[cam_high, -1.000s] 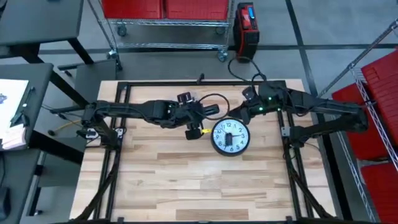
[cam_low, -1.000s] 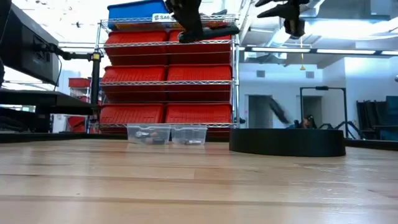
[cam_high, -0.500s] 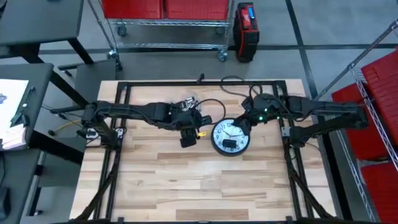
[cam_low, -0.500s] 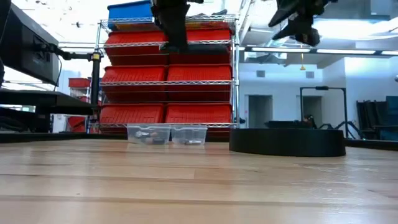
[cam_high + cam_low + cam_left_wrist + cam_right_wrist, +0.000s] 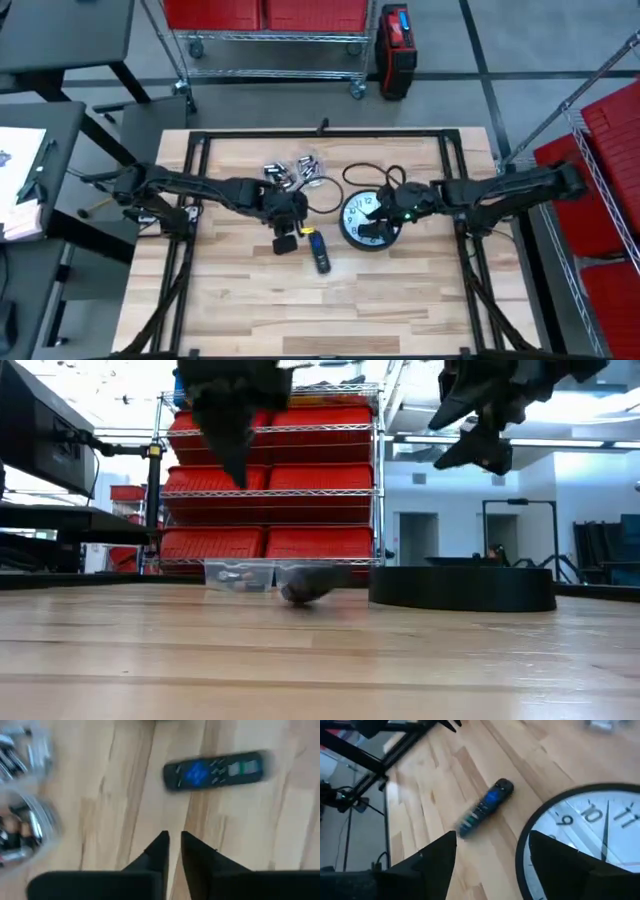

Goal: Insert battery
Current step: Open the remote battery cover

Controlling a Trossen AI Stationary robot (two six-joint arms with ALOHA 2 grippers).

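Observation:
A black remote lies flat on the table, buttons up, between my two grippers; it also shows in the left wrist view and the right wrist view. Loose batteries lie in clear containers farther back. My left gripper hangs above the table just left of the remote, fingers a narrow gap apart with nothing between them. My right gripper hovers wide open over the left part of a round black wall clock, which lies face up.
Bare wooden tabletop stretches toward the near edge. A black frame runs around the table. Cables loop behind the clock. Beyond the table stand red bins on a wire shelf.
My left gripper has swung toward the near edge and the table's left and has come down. The remote it carried now lies on the table beside it, let go. My right gripper has moved down and toward the near edge, over the clock, which has stayed put.

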